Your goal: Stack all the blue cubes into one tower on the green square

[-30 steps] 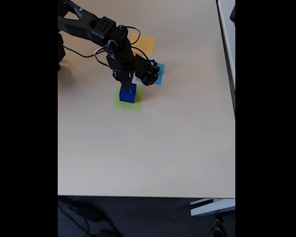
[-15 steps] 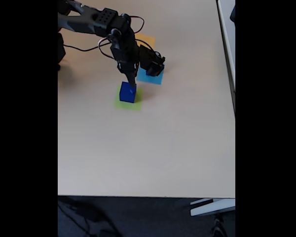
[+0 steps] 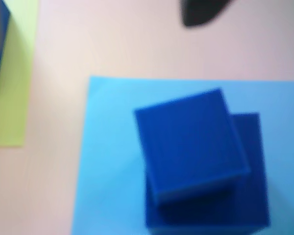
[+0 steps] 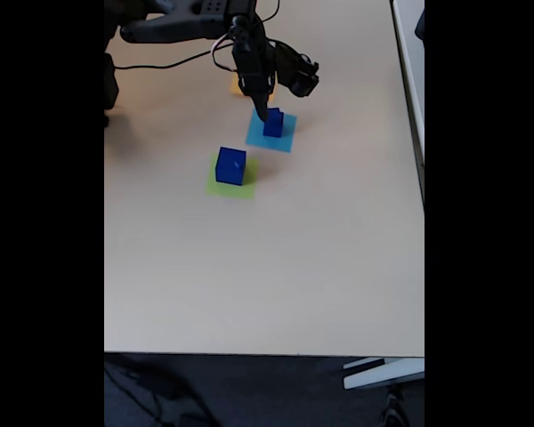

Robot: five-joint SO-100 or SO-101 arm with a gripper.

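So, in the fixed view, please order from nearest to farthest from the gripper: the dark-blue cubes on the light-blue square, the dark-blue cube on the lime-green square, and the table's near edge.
1. Dark-blue cubes on the light-blue square, just under the gripper.
2. Dark-blue cube on the lime-green square, lower left.
3. Table's near edge, bottom.

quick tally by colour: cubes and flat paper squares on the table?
Dark-blue cubes: 3 (one on the green square, two on the light-blue square)
Green squares: 1
Light-blue squares: 1
Orange squares: 1, mostly hidden by the arm
Total: 6
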